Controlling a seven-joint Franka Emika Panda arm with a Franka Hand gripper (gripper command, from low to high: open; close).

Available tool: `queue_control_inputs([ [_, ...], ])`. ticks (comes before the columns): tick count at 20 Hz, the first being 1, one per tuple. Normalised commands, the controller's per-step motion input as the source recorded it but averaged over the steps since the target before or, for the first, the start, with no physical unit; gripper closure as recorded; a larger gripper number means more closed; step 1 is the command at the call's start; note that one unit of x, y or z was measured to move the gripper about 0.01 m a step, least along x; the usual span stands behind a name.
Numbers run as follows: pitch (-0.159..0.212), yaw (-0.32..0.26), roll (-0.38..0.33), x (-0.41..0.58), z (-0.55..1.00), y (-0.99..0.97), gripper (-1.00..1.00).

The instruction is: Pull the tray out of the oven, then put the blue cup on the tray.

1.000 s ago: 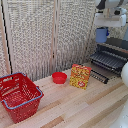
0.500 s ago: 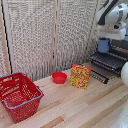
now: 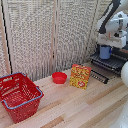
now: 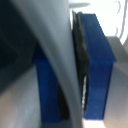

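The blue cup [image 3: 105,52] hangs upright just above the tray [image 3: 112,64], a dark rack of thin parallel bars pulled out toward the table at the exterior view's right. My gripper [image 3: 105,46] comes down onto the cup from above and is shut on its rim. In the blurred wrist view, my gripper's blue fingers fill the picture, with the cup's wall pinched between their black pads [image 4: 83,60]. The arm and the picture's edge hide most of the oven.
A yellow-orange box [image 3: 80,76] stands in front of the tray, with a shallow red bowl [image 3: 59,77] beside it. A red basket [image 3: 19,95] sits at the exterior view's left. The open door's dark bar handle [image 3: 98,76] juts out below the tray. A white rounded object [image 3: 124,74] is at the right edge.
The arm has come down with the blue cup, which now hangs lower and closer to the tray's bars. Nothing else on the table has moved.
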Motion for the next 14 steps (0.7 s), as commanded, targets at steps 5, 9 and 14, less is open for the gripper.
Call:
queue_control_inputs([
  [5,0.03,-0.012,0.0,0.014,0.19,-0.02,-1.0],
  [9,-0.013,-0.065,0.009,0.0,0.59,0.0,-1.0],
  [14,-0.007,-0.115,0.008,0.014,0.85,0.04,-1.0],
])
